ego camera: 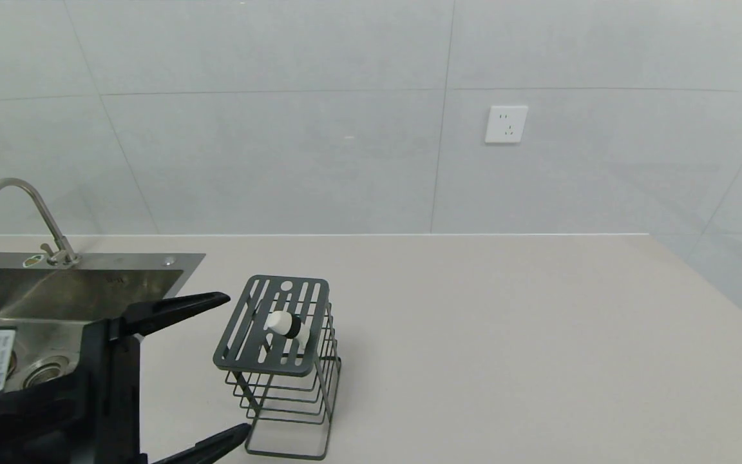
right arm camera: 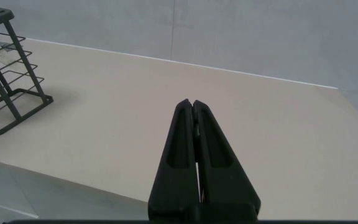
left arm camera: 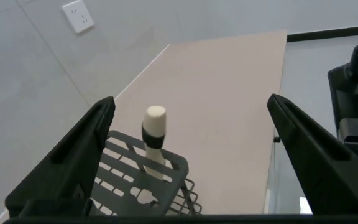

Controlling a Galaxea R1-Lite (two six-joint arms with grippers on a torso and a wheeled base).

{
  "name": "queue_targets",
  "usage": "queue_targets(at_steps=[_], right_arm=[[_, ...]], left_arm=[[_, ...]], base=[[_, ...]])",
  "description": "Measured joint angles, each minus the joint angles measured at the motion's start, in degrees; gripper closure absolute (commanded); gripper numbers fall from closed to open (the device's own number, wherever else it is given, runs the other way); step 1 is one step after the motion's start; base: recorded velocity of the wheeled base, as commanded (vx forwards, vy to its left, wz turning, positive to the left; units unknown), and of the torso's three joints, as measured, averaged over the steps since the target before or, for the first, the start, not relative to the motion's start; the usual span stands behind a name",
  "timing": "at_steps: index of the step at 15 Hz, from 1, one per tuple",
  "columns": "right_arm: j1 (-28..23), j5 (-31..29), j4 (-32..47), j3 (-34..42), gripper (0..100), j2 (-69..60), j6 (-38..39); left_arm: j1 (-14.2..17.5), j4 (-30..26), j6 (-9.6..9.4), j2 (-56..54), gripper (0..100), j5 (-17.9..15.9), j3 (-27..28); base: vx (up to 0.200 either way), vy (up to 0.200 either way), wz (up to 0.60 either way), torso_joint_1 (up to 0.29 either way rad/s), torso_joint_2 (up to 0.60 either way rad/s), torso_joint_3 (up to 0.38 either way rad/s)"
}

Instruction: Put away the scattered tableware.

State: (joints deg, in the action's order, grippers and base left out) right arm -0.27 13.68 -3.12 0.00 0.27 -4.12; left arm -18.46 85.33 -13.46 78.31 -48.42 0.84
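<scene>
Beige countertop (ego camera: 506,335) runs out from the tiled wall, and a stainless sink (ego camera: 87,290) is set into its left end. Just right of the sink stands a dark wire rack (ego camera: 268,366) with a slotted top plate, which I take to be where the tableware belongs.

The left gripper (ego camera: 239,363) sits between sink and rack, about level with the rack's top. Its jaws are spread wide with nothing between them. The right gripper (right arm camera: 192,109) hangs over the counter's near edge, well apart from the rack (right arm camera: 8,93). Its fingers are pressed flat together and hold nothing.

Smallest is the utensil (ego camera: 286,325). Its white handle with a black band pokes up through one slot of the top plate, roughly upright, so its long axis runs down into the rack. In the left wrist view the utensil (left arm camera: 154,134) lies straight ahead and a little low, framed between the open fingers. The left arm is therefore by far the nearer one, and a straight advance along its current heading would meet the handle side-on.

The utensil's working end is hidden inside the rack (left arm camera: 169,177), so I cannot tell whether it is a knife, fork or spoon. The left arm also covers part of the sink bowl, so anything lying there cannot be made out.
</scene>
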Motion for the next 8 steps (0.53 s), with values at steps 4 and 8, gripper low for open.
queue_targets(at_steps=[4, 8], right_arm=[[0.0, 0.0, 0.0, 0.0, 100, 0.0, 0.0], [0.0, 0.0, 0.0, 0.0, 100, 0.0, 0.1]], left_arm=[[0.4, -3.1, 2.95, -9.4, 0, 4.2, -0.7], [0.5, -7.9, 11.39, -18.4, 0, 16.1, -0.7]], base=[[0.000, 0.000, 0.00, 0.000, 0.00, 0.000], [0.000, 0.000, 0.00, 0.000, 0.00, 0.000]])
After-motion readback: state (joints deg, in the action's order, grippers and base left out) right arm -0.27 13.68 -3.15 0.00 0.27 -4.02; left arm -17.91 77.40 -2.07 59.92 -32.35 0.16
